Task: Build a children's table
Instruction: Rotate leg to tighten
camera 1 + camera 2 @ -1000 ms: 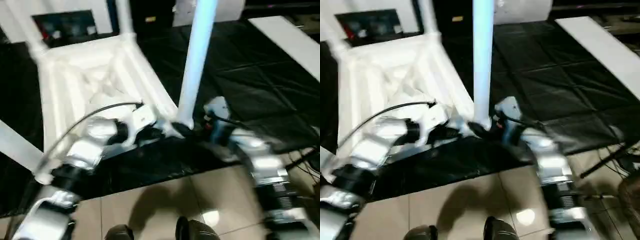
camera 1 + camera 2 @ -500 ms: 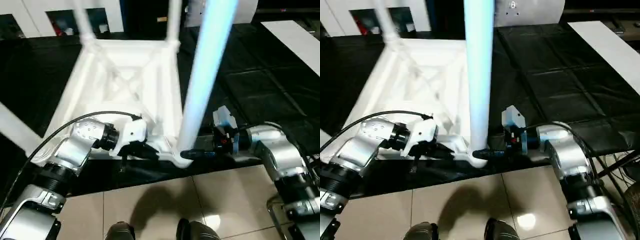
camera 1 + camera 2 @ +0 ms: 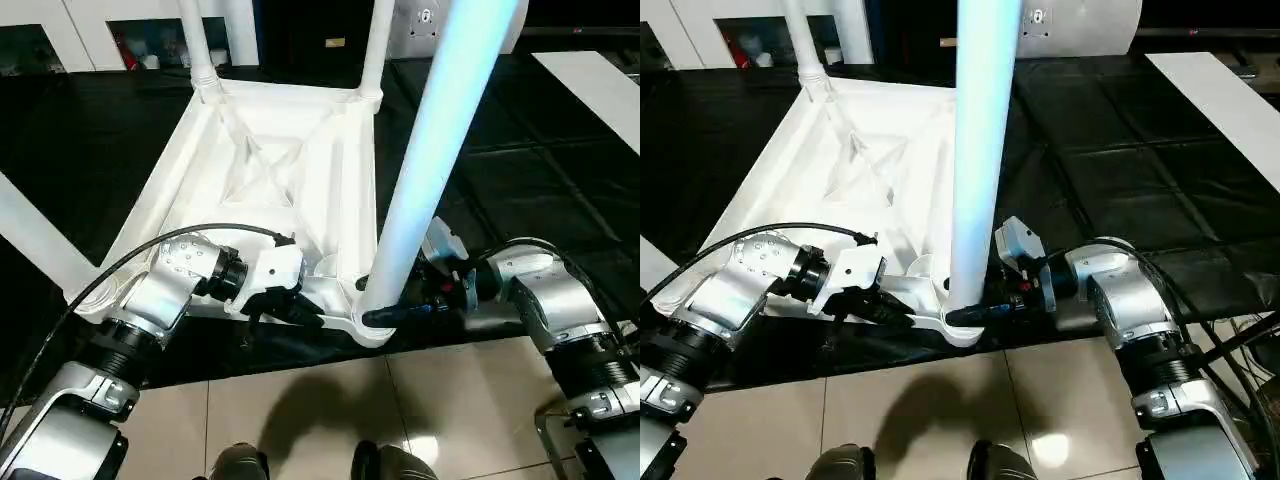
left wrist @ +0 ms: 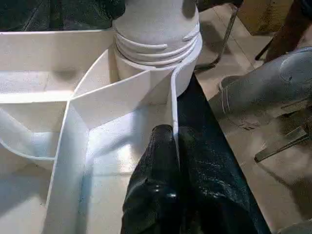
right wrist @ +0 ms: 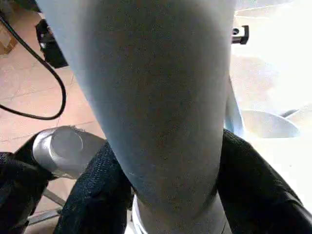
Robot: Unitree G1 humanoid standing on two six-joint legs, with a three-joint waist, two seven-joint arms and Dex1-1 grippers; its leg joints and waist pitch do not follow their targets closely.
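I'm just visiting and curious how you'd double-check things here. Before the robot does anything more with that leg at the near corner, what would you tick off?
1. Table top lies upside down on the black mat, sockets up: ok.
2. Near leg stands upright in the near corner socket: ok.
3. That leg screwed fully home: cannot tell; threads still show at its base in the left wrist view.
4. Right gripper has a finger on each side of the leg's base: ok.
5. Left gripper pinches the top's rim beside the socket to steady it: ok.
6. Two far legs already fitted in their sockets: ok.
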